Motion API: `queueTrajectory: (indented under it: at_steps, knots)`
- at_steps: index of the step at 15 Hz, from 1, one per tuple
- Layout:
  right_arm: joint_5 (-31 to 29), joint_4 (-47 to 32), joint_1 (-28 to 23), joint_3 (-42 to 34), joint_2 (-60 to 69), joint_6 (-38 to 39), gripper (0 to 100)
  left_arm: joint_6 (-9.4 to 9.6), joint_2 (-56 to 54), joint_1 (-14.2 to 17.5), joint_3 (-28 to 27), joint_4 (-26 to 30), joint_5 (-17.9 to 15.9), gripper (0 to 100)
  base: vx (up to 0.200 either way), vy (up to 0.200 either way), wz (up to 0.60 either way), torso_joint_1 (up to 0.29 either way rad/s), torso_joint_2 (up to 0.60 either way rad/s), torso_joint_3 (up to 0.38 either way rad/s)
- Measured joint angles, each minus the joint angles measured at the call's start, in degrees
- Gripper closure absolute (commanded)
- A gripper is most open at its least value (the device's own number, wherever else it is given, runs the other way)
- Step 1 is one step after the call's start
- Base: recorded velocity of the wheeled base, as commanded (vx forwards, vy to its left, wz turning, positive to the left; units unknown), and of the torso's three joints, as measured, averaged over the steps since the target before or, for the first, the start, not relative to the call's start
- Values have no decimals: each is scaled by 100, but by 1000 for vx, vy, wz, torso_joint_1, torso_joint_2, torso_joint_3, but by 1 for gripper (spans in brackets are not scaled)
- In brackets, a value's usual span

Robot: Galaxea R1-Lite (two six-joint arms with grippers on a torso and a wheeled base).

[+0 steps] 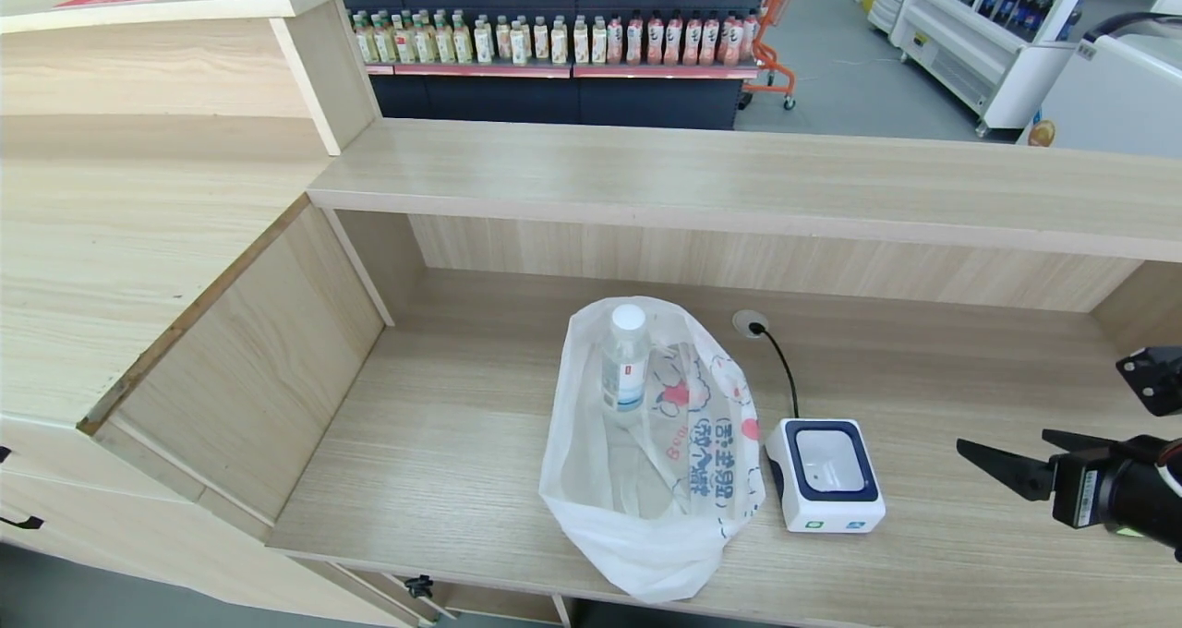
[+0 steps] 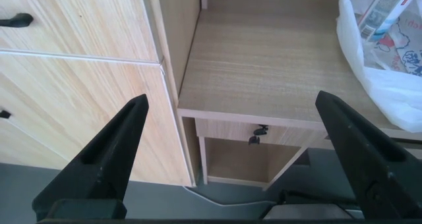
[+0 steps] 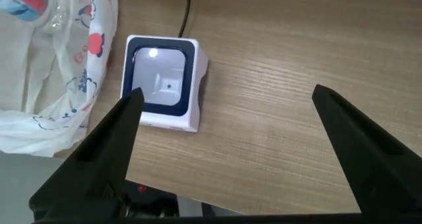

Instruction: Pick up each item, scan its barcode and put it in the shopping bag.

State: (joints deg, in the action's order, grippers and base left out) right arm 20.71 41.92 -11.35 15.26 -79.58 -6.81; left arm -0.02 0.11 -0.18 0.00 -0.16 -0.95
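Observation:
A white plastic shopping bag (image 1: 646, 480) lies open on the wooden counter (image 1: 443, 425), with a clear bottle with a white cap (image 1: 625, 356) inside it. The white barcode scanner (image 1: 825, 474) sits just right of the bag, window facing up. My right gripper (image 1: 1002, 439) hovers open and empty to the right of the scanner; its wrist view has the scanner (image 3: 161, 82), the bag (image 3: 59, 85) and the bottle (image 3: 26, 3) beyond the gripper (image 3: 227, 91). My left gripper (image 2: 232, 97) is open and empty, high off the counter's front left corner, with the bag (image 2: 382, 72) farther off.
A black cable (image 1: 780, 360) runs from the scanner to a grommet (image 1: 750, 323) at the back. A raised ledge (image 1: 739, 180) bounds the counter behind, a wooden side panel (image 1: 249, 360) on the left. Drawers with black handles (image 2: 16, 18) stand beside the left gripper. Bare counter lies right of the scanner.

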Motion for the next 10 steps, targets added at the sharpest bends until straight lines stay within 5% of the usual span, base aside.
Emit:
queueTrajectory:
  at_steps: [7,10]
  knots:
    - [0,6,-68,-196,-10,-2,0,21,0,2,0,0,-2,0,-171,-171,0,3,3,1]
    - [2,12,-66,-206,-32,4,0,21,0,0,0,2,-5,0,0,-200,0,-1,4,2]
